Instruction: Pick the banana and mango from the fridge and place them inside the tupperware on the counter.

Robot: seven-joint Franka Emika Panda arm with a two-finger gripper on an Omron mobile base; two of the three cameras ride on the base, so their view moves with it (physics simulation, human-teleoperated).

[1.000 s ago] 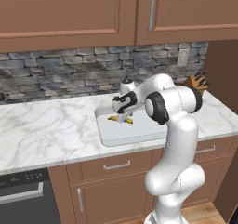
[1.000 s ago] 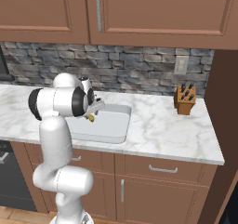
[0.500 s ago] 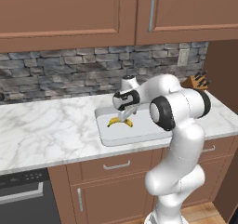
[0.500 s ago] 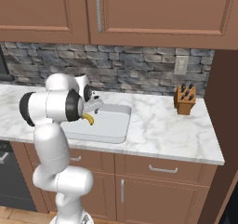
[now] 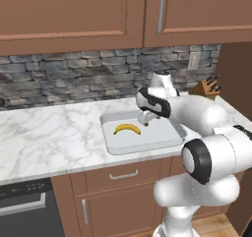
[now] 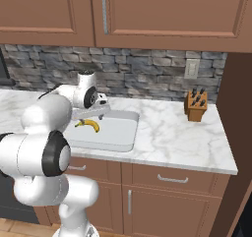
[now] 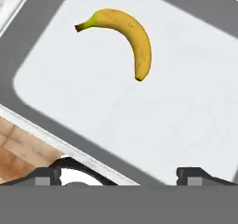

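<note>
Spread wide and empty, the hand (image 5: 146, 117) hovered just above the tupperware (image 5: 162, 140), its fingertips (image 7: 46, 175) far apart at the edge of the hand view. The banana (image 5: 127, 128) lay flat on the tray's floor, clear of the rim, on the counter (image 5: 49, 137). That placing suggested the banana's half was done, with the mango left to fetch.

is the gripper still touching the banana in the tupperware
Apart. In the hand view the banana lies alone on the tupperware floor, with bare tray between it and the open gripper.
</note>
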